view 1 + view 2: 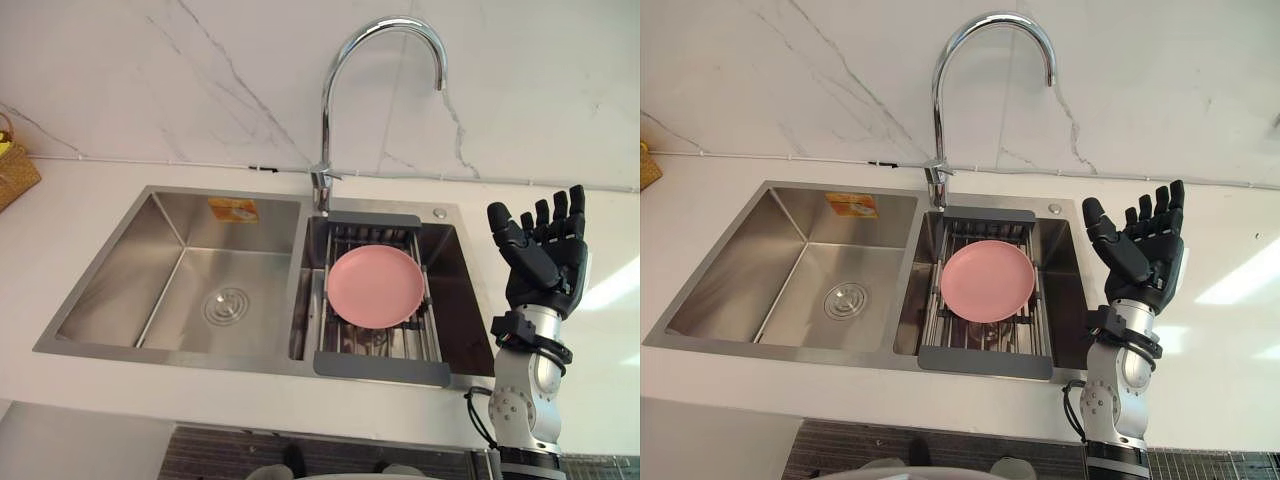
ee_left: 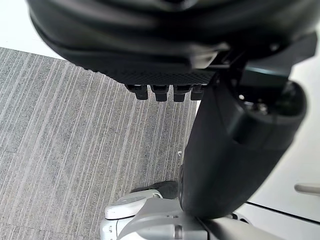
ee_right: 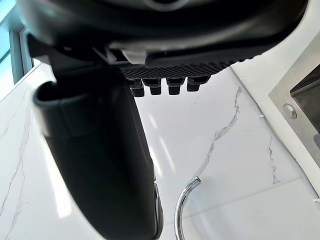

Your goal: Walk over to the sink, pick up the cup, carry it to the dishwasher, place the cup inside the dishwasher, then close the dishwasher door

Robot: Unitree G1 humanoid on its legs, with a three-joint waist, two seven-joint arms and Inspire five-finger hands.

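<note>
1. The dark right hand [image 1: 545, 262] stands raised at 3 o'clock of the stainless-steel double-basin sink [image 1: 110, 285]. It is above the white counter [image 1: 70, 225], fingers straight and spread, holding nothing. The dark left hand [image 2: 165, 45] hangs over the grey striped floor [image 2: 75, 150], fingers relaxed, also empty.
2. Where the cup is I cannot tell. What lies in the basin at 3 o'clock is a round pink plate [image 1: 376, 286], flat on a grey-framed wire drain rack [image 1: 380, 368]. The basin at 9 o'clock shows its round drain.
3. The hand may go for the plate as if it were the cup. A flat plate gives curled fingers little to close on, so it would probably slide on the wires or tip off the rack.
4. The tall chrome arched tap [image 1: 327, 110] rises at 12 o'clock of the rack. A reach from 3 o'clock that swings high or wide could knock it.
5. The rack appears to rest on the basin's edges. A push down on its bar at 6 o'clock could shift or tilt it and send the plate into the basin.
6. If the hand drops straight down from where it stands, its fingers may catch the sink's rim at 3 o'clock.
</note>
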